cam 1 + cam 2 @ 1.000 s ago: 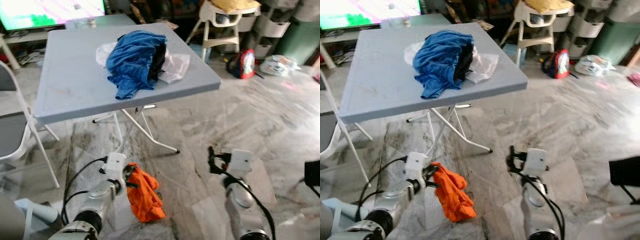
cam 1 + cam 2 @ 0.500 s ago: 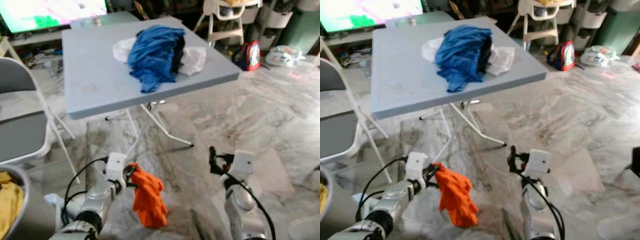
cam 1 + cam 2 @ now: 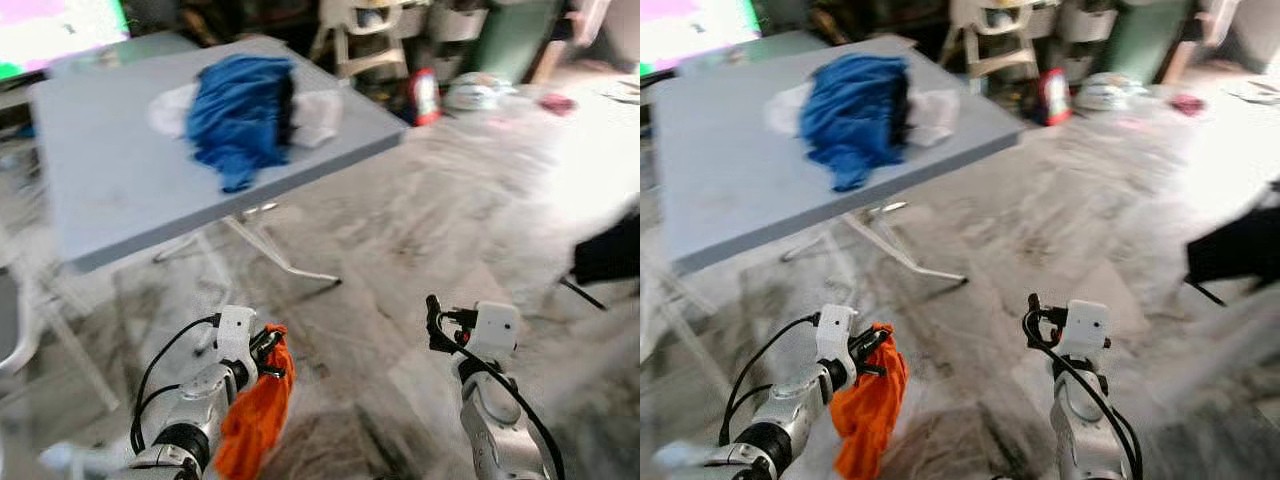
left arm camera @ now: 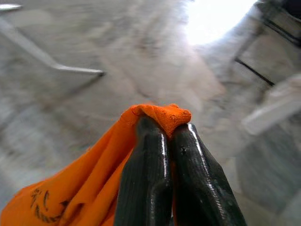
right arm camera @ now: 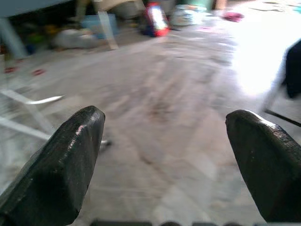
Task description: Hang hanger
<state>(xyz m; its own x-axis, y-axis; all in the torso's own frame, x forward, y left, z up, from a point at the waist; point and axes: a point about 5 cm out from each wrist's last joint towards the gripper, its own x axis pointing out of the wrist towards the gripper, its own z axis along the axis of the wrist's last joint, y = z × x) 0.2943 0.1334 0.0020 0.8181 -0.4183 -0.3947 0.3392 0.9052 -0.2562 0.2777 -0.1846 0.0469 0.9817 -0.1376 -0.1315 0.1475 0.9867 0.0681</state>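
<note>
- Two grippers in view, high over the marble floor, a little above table-top height, in front of the folding table.
- left gripper: fingers pressed together, clamped on a fold of an orange cloth. Wrist view shows the fabric bunched over both fingertips, with some dark print on the cloth lower down.
- Orange cloth hangs down from the left gripper, free of the floor as far as I can tell; picture is blurred there.
- right gripper: fingers wide apart, nothing between them, just floor beyond. In the head view it sits to the right of the cloth, well apart from it, with a black cable looping down its arm.
- Hanger: can't make one out on the table, floor or in either gripper. Only task-like item held is the cloth.
- Table: grey top on white folding legs. Blue garment heaped toward the far edge, nearer the far right corner. A dark piece is tucked into its right side, and a white cloth pokes out from under it on both sides.
- Near edge and left part of the tabletop carry nothing I can see.
- Background: white high chair beyond the table's far right corner, red bag on the floor beside it, a lit screen at the far left.
- Dark object at the right edge, too blurred to identify.
</note>
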